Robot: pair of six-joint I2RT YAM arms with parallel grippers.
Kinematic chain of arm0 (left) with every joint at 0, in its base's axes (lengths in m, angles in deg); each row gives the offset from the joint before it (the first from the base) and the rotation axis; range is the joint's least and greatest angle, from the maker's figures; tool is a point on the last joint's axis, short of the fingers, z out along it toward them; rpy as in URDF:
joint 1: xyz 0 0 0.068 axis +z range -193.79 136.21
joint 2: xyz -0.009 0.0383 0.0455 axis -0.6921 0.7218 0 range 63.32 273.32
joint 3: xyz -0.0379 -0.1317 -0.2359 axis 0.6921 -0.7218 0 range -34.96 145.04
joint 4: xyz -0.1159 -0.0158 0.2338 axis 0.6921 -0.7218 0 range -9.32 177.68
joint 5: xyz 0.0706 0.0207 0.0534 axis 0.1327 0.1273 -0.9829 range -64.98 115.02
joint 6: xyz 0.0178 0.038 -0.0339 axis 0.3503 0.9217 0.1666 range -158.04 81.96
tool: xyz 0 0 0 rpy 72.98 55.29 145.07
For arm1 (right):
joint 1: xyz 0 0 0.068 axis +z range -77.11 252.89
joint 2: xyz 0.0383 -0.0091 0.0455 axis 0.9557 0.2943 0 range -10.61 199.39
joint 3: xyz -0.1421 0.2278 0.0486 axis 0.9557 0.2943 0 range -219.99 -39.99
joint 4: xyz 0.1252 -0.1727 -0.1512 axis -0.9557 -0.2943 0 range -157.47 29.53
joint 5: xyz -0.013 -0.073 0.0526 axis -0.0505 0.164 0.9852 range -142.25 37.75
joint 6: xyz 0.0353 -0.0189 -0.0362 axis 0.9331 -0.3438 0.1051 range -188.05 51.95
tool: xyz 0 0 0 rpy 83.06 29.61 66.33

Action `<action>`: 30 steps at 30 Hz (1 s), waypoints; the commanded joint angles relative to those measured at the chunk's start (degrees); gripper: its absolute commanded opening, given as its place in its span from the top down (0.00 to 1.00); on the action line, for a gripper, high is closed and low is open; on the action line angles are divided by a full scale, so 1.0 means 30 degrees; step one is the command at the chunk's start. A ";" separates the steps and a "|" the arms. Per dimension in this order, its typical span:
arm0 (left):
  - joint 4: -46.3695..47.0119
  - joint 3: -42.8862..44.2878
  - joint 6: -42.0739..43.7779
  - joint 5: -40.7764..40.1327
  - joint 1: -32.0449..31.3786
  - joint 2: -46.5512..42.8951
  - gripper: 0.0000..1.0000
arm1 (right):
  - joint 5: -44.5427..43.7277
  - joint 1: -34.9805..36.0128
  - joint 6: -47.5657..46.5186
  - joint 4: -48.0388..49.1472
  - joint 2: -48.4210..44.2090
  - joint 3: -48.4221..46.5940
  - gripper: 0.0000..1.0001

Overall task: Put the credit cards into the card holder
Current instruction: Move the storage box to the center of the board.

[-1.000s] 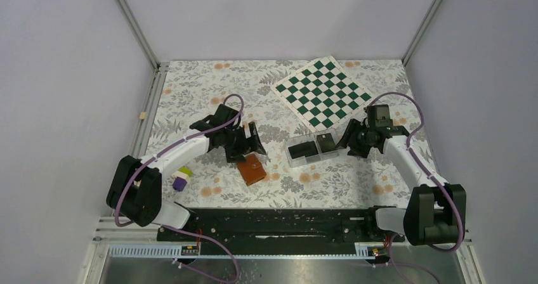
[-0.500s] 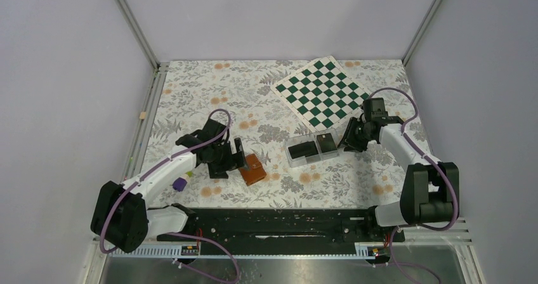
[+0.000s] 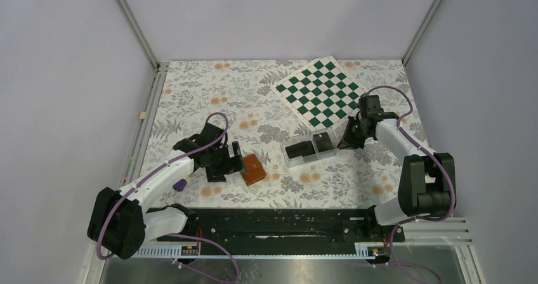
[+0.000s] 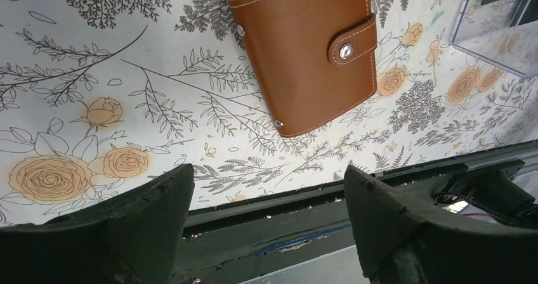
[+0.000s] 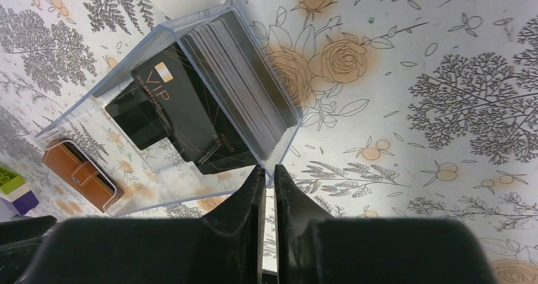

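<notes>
The desk (image 3: pixel 190 87) has a flowered cloth. A green and white chessboard (image 3: pixel 322 90) lies on it at 1 o'clock from the middle. A clear box (image 5: pixel 127 62) lies at 4 o'clock from the middle and holds the credit cards (image 5: pixel 190 113). They are dark. One group lies flat with "VIP" on the top card, and another group stands on edge beside it.

The card holder (image 3: pixel 253 169) lies on the cloth at 7 o'clock from the middle. It is apart from the box, closed, with its tab snapped. The left claw (image 4: pixel 266 182) is wide open, with nothing between its fingers. It is low over the cloth at 9 o'clock from the card holder and does not touch it. The right claw (image 5: pixel 268 176) is at the 3 o'clock end of the box. Its fingers are almost together and pinch the box wall at the corner. A small purple block (image 3: pixel 181 184) lies at 8 o'clock from the card holder.
</notes>
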 commanded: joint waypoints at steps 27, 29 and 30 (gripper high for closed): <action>0.3266 -0.2263 -0.1954 0.1481 0.0123 0.0225 0.12 | 0.0194 0.4377 0.4234 0.0930 0.1470 -0.1572 0.74; 0.4120 -0.2610 -0.2318 0.1779 0.0303 0.0598 0.12 | 0.0264 0.4377 0.4151 0.1033 0.0729 -0.1049 0.59; 0.4522 -0.2711 -0.2447 0.1911 0.0389 0.0808 0.12 | 0.0220 0.4396 0.4109 0.1073 0.0131 -0.0760 0.54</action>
